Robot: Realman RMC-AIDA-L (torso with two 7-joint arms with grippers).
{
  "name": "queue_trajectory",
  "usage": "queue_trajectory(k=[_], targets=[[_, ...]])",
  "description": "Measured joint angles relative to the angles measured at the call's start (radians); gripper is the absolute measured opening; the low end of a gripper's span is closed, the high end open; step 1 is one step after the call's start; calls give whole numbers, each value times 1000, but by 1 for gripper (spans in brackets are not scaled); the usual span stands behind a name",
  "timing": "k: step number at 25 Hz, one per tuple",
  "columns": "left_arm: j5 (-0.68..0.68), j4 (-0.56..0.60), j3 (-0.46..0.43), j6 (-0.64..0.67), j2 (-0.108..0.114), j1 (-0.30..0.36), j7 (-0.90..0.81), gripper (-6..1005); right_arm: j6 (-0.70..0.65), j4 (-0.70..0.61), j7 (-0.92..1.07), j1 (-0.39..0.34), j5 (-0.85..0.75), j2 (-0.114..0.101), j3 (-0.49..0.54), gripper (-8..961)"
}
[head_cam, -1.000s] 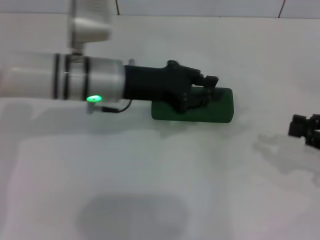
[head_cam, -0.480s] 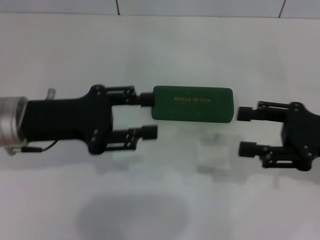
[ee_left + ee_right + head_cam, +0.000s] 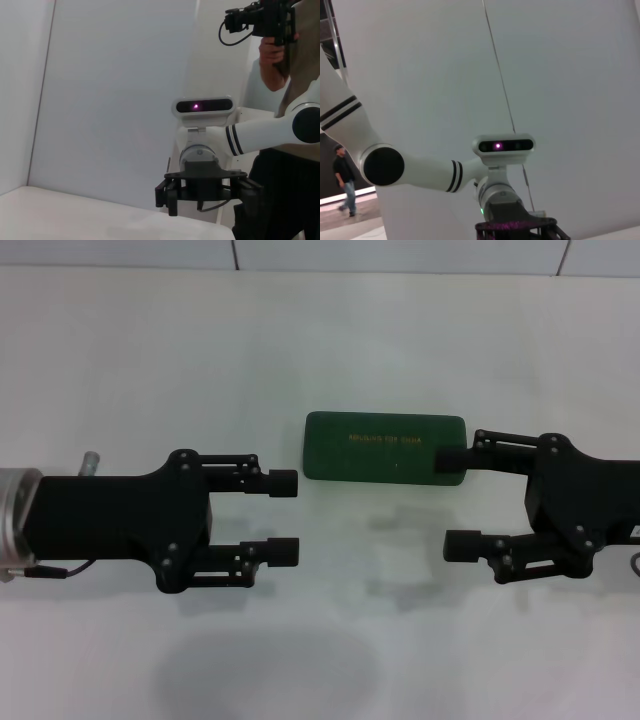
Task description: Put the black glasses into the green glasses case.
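The green glasses case point(image 3: 385, 448) lies shut and flat on the white table, its gold lettering facing up. The black glasses are out of view. My left gripper point(image 3: 285, 518) hovers just left of and nearer than the case, open, with nothing between its fingers. My right gripper point(image 3: 454, 502) is at the case's right end, open and empty; its far fingertip point(image 3: 450, 460) overlaps the case's right edge in the head view. The left wrist view shows the right gripper point(image 3: 206, 194) facing it, and the right wrist view shows the left arm's wrist point(image 3: 500, 195).
The white table point(image 3: 320, 350) spreads around the case, with a tiled wall line along its far edge. A person holding a camera rig point(image 3: 270, 25) stands behind the right arm. Another person point(image 3: 344, 175) walks in the background.
The left gripper has drawn back off the case, leftward and nearer, and stands open. The right gripper has come in from the right edge to the case's right end.
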Motion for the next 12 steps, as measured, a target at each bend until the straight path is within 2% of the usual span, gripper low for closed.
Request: queue_trajectory(k=[12], targets=[[0, 1, -2, 2, 0, 5, 1, 640, 0, 2, -1, -4, 36, 0, -42, 843]])
